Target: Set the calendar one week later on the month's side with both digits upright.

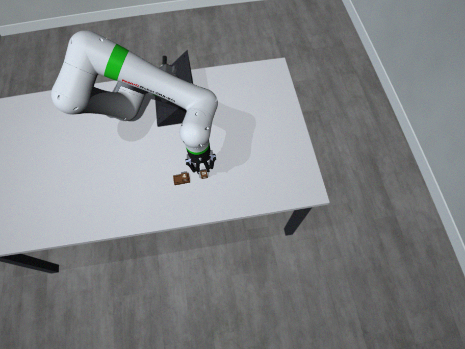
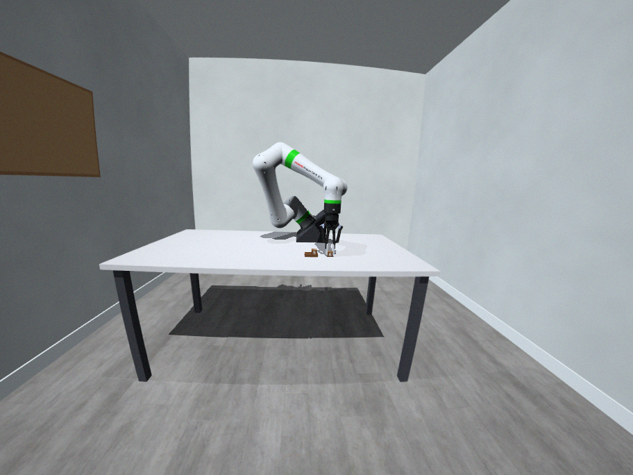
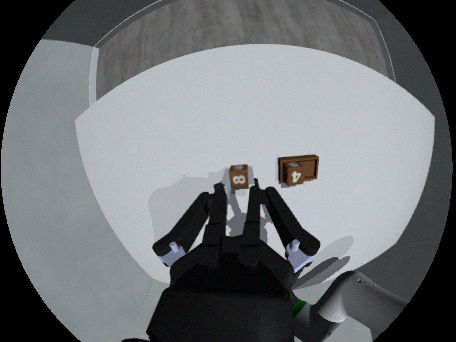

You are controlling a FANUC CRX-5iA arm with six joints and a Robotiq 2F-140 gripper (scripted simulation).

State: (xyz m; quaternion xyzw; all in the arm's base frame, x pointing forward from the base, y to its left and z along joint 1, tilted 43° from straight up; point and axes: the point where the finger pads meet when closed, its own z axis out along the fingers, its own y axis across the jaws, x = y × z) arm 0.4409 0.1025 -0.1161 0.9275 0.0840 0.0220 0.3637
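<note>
A small brown wooden tray lies on the white table and holds one cube showing a white 4 on top. It also shows in the wrist view. My gripper is open at the second brown cube, whose visible face shows an 8; in the wrist view this cube sits between my fingertips. The cube is just right of the tray, outside it, on the table. In the exterior view the tray and the cube are tiny.
The arm's dark base stands at the back of the table. The table's front edge lies a short way in front of the tray.
</note>
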